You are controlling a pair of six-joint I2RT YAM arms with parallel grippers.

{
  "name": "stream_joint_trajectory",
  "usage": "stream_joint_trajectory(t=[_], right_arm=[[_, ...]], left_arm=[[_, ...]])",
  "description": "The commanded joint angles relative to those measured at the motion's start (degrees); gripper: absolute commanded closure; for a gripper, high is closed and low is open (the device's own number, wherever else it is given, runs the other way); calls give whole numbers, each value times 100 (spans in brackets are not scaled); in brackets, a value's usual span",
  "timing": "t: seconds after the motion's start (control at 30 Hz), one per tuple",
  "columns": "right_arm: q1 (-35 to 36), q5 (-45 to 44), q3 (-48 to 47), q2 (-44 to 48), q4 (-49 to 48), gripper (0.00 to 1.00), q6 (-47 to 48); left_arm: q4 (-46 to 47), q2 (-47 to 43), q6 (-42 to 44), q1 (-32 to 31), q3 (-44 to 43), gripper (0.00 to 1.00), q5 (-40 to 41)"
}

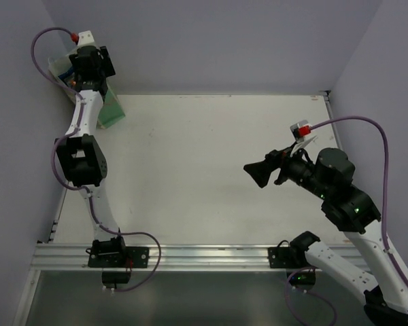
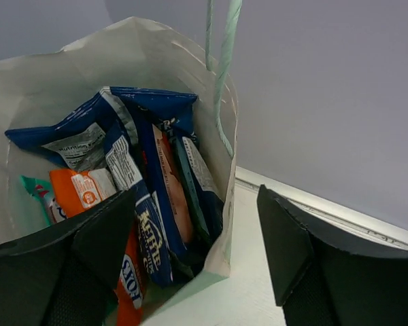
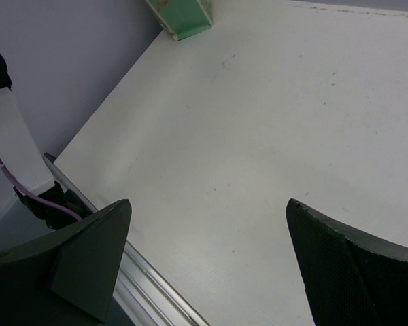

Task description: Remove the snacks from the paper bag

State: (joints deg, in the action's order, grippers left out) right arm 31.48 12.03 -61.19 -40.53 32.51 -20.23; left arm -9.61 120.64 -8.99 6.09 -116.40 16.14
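Observation:
The mint-green paper bag (image 1: 113, 113) stands in the table's far left corner, with its cream inside (image 2: 139, 51) and thin handle (image 2: 223, 75) showing in the left wrist view. The snacks lie in it: dark blue packets (image 2: 156, 197), an orange one (image 2: 81, 190) and a teal one (image 2: 35, 191). My left gripper (image 2: 196, 192) is open above the bag's right wall, one finger (image 2: 88, 265) over the packets, the other (image 2: 296, 251) outside. My right gripper (image 1: 262, 173) hangs open over the bare table at right, holding nothing; the bag's base (image 3: 183, 13) lies far ahead of it.
Purple walls close in the table (image 1: 204, 170) on the left, back and right, and the bag stands tight against the left one. An aluminium rail (image 1: 190, 255) runs along the near edge by the arm bases.

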Motion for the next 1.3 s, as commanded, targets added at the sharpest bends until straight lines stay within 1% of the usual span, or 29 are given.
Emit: stream_joint_trajectory(t=[0.0,0.13,0.17,0.23,0.27,0.33,0.37,0.43,0.47,0.53,0.57,0.6,0.67,0.77,0.8,0.83,0.9,0.93,0.97,1.0,1.07,1.13,1.27], right_arm=[[16,-175,-112,-139,-61,1,-113],[15,-254,-174,-384,-43,1,-78],[16,-254,-209,-429,-26,1,-60],[16,-228,-349,-586,36,1,1],[16,-236,-385,-622,45,1,19],[16,-263,-446,-684,45,1,63],[16,-271,-455,-719,36,1,72],[7,-298,-473,-737,-17,1,115],[15,-307,-473,-745,-52,1,133],[7,-350,-508,-754,-87,1,186],[7,-368,-508,-763,-105,1,212],[7,-386,-508,-754,-157,1,238],[7,-403,-491,-745,-219,1,283],[7,-395,-491,-754,-307,1,344],[15,-395,-499,-754,-342,1,353],[16,-386,-482,-737,-368,1,379],[16,-403,-403,-702,-464,1,405],[16,-403,-377,-693,-491,1,388],[7,-430,-350,-684,-518,1,379],[15,-465,-341,-693,-553,1,414],[15,-491,-367,-710,-553,1,449],[7,-518,-394,-719,-562,1,467],[15,-526,-350,-702,-693,1,511]], left_arm=[[327,223,398,50,-577,22,-452],[459,337,591,59,-577,36,-788],[477,390,609,59,-594,42,-805],[434,443,714,59,-647,49,-875],[372,486,732,68,-726,56,-902],[275,496,855,51,-718,63,-1208],[232,443,873,59,-700,73,-1349],[126,338,873,59,-648,83,-1762],[73,190,873,51,-551,92,-1885],[11,-22,873,50,-350,98,-2237],[20,-240,995,50,-87,100,-2343],[11,-356,1048,42,46,100,-2535],[-41,-619,1058,33,344,100,-2651],[-576,-883,1049,-63,442,100,-2967],[-908,-971,1075,-116,469,100,-3133],[-1051,-1050,1136,-186,634,100,-3161],[-1140,-1480,1233,-458,1029,100,-3257],[-1114,-1639,1251,-546,1484,100,-3275],[-1105,-1953,1277,-878,1680,100,-3275],[-1183,-2096,1286,-1012,1830,100,-3223],[-1551,-2403,1155,-1406,2147,100,-3275],[-1737,-2615,874,-1636,2462,100,-3275],[-1878,-3423,636,-2383,3175,100,-3021]])
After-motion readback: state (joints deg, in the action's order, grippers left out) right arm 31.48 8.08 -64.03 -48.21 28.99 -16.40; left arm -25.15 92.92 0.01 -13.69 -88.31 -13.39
